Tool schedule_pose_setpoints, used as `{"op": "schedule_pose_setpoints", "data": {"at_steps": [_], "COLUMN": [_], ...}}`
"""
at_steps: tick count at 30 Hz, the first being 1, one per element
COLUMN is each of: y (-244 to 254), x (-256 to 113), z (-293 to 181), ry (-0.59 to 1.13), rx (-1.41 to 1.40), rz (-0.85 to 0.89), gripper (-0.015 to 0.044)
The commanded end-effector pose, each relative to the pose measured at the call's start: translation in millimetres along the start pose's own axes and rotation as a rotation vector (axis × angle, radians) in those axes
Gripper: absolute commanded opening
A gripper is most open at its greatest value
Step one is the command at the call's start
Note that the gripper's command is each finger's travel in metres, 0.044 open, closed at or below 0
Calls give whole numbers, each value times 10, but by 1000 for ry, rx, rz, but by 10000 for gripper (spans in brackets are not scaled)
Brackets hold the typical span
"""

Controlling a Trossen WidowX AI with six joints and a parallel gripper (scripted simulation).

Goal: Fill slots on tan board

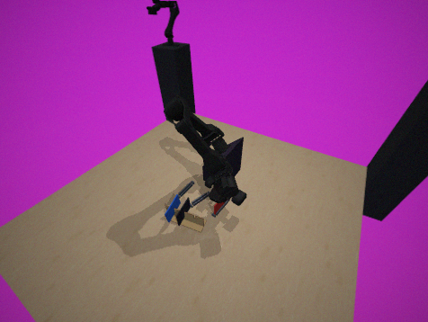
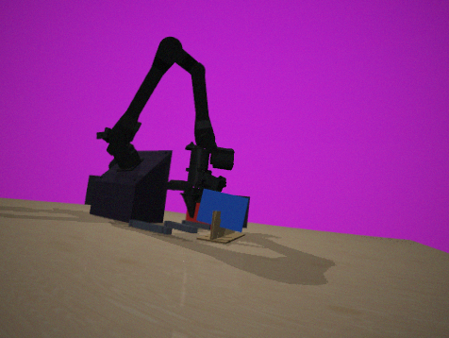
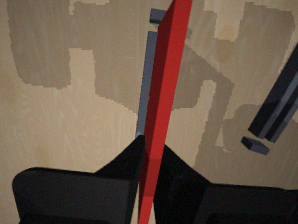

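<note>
My gripper [image 2: 191,214] [image 3: 147,141] is shut on the red board [image 1: 218,208] [image 2: 192,219] [image 3: 167,80], one finger on each side near the end closest to the wrist camera. The red board stands upright at its holder [image 3: 145,90]; its lower edge is hard to see. The tan board [image 1: 195,219] [image 2: 215,225] stands on its base. The blue board [image 1: 172,208] [image 2: 222,210] stands crosswise on one end of it, with the dark board [image 1: 182,212] [image 2: 247,214] crosswise beside it. An open slot shows near the tan board's other end in the top view.
Two empty holders [image 1: 200,199] [image 1: 186,188] lie between the arm's base and the tan board; one also shows at the right of the wrist view [image 3: 277,97]. The dark arm base [image 2: 151,194] stands behind them. The dark board's holder side is close to my gripper.
</note>
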State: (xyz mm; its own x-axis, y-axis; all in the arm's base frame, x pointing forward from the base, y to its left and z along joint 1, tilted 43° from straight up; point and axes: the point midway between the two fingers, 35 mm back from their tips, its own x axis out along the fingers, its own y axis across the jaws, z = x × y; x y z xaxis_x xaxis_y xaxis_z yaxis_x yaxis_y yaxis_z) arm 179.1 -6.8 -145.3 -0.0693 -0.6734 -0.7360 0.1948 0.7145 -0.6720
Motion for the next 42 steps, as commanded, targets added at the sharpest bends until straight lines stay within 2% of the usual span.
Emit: {"op": "schedule_pose_setpoints", "data": {"at_steps": [1, 7, 42], "y": [-6, -5, 11], "x": [6, -26, -857], "z": [-8, -8, -4], "ry": [0, 0, 2], "rx": [-6, -6, -7], "rz": [-1, -1, 3], "gripper": [0, 0, 0]}}
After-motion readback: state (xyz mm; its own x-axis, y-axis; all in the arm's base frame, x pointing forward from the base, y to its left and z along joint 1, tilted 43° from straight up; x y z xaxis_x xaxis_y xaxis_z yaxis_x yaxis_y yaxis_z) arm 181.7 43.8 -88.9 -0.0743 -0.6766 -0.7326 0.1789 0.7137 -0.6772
